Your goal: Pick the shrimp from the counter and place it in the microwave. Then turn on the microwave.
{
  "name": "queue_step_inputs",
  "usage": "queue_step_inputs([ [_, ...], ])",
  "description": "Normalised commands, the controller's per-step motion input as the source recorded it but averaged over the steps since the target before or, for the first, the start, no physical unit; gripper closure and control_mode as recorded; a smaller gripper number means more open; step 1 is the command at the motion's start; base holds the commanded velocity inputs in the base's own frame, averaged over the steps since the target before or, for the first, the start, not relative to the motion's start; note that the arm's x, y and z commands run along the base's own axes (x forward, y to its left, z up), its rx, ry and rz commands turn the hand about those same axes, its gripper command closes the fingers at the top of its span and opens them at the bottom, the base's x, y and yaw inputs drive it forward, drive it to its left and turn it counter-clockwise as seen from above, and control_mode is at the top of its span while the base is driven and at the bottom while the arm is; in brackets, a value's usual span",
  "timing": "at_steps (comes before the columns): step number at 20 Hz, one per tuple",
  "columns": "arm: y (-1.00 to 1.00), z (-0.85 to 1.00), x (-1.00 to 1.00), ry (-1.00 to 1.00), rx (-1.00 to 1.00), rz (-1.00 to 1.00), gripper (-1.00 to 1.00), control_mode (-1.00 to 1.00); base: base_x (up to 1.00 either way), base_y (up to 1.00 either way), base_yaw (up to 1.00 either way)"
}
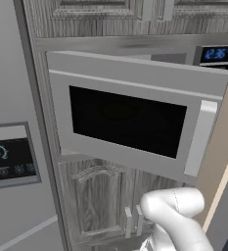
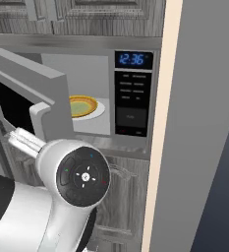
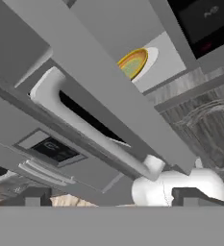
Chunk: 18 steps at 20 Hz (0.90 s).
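The microwave point(image 2: 86, 98) stands with its door point(image 1: 130, 117) swung partly open; the shrimp cannot be made out, possibly inside the yellow bowl point(image 2: 82, 106) in the cavity. The gripper point(image 3: 111, 197) is spread wide and empty, just below the door's pale handle point(image 3: 92, 127). The door should swing lightly, rigid and smooth, best pushed at the handle edge.

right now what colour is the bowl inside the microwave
Yellow-orange rim with a greenish inside. The bowl sits on a white plate in the microwave; the right base view shows it best.

Grey wood-grain cabinet doors point(image 1: 101, 10) ran overhead, panelled. Below, a carved cabinet door point(image 1: 98, 198) carried two pale bar handles point(image 1: 133, 220). At left, a grey panel with a black dial screen point(image 1: 10, 157). At right, a tall grey side panel point(image 2: 204, 123) with a cream edge.
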Motion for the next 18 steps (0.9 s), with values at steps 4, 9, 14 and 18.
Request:
queue_step_inputs([
  [4, -0.01, -0.06, 0.31, 0.03, 0.27, -0.09, -1.0, -1.0, 0.0, 0.0, 0.0],
  [9, -0.04, -0.13, 0.32, 0.08, 0.27, -0.06, -1.0, -1.0, 0.0, 0.0, 0.0],
  [14, -0.07, -0.19, 0.46, 0.16, 0.23, -0.05, -1.0, -1.0, 0.0, 0.0, 0.0],
  [18, -0.09, -0.17, 0.44, 0.17, 0.18, -0.03, -1.0, -1.0, 0.0, 0.0, 0.0],
])
